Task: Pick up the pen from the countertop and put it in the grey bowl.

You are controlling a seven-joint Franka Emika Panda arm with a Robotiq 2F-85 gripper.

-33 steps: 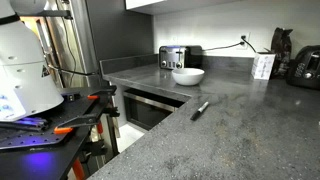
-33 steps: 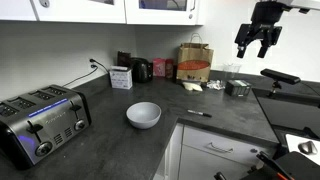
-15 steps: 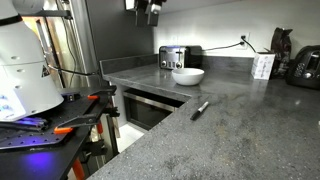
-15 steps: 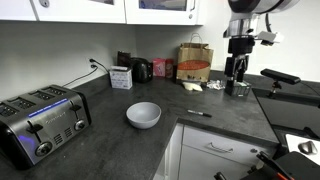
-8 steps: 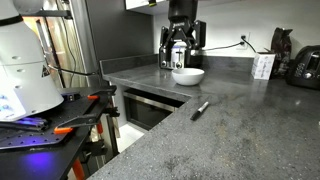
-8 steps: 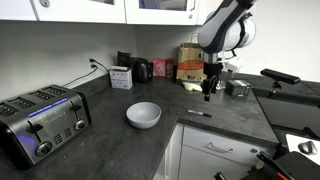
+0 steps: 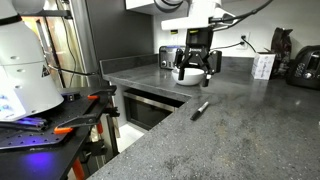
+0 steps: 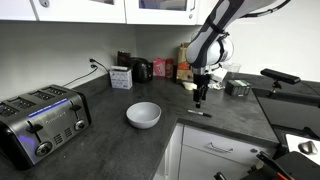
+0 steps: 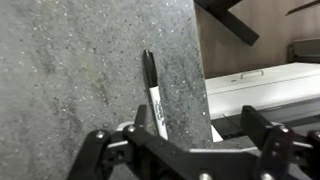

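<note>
The black pen (image 7: 200, 109) lies on the dark speckled countertop (image 7: 235, 135) close to its inner corner edge. It also shows in an exterior view (image 8: 198, 113) and in the wrist view (image 9: 152, 88). The pale grey bowl (image 8: 143, 115) stands empty on the counter, apart from the pen. In an exterior view the bowl (image 7: 188, 78) is partly hidden behind the gripper. My gripper (image 8: 200, 99) hangs open and empty just above the pen, pointing down. In the wrist view the gripper (image 9: 180, 138) is spread wide, with the pen between the jaws and a little ahead.
A black-and-silver toaster (image 8: 40, 120) stands near the bowl. A paper bag (image 8: 194, 63), a white box (image 8: 121, 77) and small appliances (image 7: 303, 66) line the back wall. The counter edge drops to white drawers (image 9: 260, 85) right beside the pen.
The arm has come down from high above the counter and moved over the pen. The pen and bowl have not moved.
</note>
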